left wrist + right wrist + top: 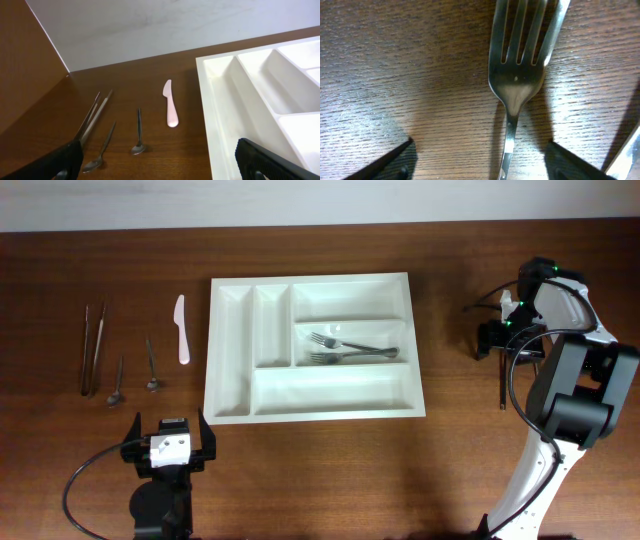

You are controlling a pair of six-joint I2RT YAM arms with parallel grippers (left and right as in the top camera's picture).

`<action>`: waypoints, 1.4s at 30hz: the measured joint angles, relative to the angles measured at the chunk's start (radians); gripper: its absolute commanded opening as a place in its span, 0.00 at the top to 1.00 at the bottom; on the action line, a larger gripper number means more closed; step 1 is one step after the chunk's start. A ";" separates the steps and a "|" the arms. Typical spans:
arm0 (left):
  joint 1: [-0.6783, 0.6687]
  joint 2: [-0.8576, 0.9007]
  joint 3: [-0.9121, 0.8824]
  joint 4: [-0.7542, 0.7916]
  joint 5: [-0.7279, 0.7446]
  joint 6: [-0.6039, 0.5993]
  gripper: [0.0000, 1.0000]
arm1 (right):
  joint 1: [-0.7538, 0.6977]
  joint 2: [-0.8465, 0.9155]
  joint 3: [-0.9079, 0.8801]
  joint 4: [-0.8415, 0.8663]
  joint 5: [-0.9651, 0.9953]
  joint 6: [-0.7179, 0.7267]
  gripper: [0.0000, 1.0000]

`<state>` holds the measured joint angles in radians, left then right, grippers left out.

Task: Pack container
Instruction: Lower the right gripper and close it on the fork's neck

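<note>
The container (330,392), a large white cutlery tray, lies mid-table; two metal forks (350,350) rest in its middle long compartment. My right gripper (503,345) is low over the table to the tray's right. In the right wrist view it (480,161) stands open, straddling the handle of a metal fork (517,75) lying flat on the wood, fingers (390,165) apart from it. My left gripper (168,442) is open and holds nothing near the front edge; in the left wrist view it (160,165) faces the utensils left of the container (225,115).
Left of the tray lie a white plastic knife (182,330), two small spoons (152,367) and metal tongs (93,348). Another utensil (627,155) lies just right of the fork. A thin handle (502,385) sticks out below the right gripper.
</note>
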<state>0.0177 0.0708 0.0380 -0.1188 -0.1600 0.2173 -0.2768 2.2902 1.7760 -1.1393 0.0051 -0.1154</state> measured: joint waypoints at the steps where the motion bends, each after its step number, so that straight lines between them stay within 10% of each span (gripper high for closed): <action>1: 0.000 0.000 0.000 0.000 0.000 0.000 0.01 | 0.000 0.000 0.000 0.002 -0.001 0.002 0.29; 26: 0.000 0.000 0.000 0.000 0.000 0.000 0.01 | 0.000 0.000 0.000 0.028 -0.002 -0.014 0.86; 42: 0.000 0.000 0.000 0.000 0.000 0.000 0.01 | 0.000 0.000 0.000 0.045 0.007 -0.016 0.96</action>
<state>0.0177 0.0708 0.0380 -0.1188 -0.1600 0.2173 -0.2768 2.2898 1.7763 -1.0943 0.0120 -0.1310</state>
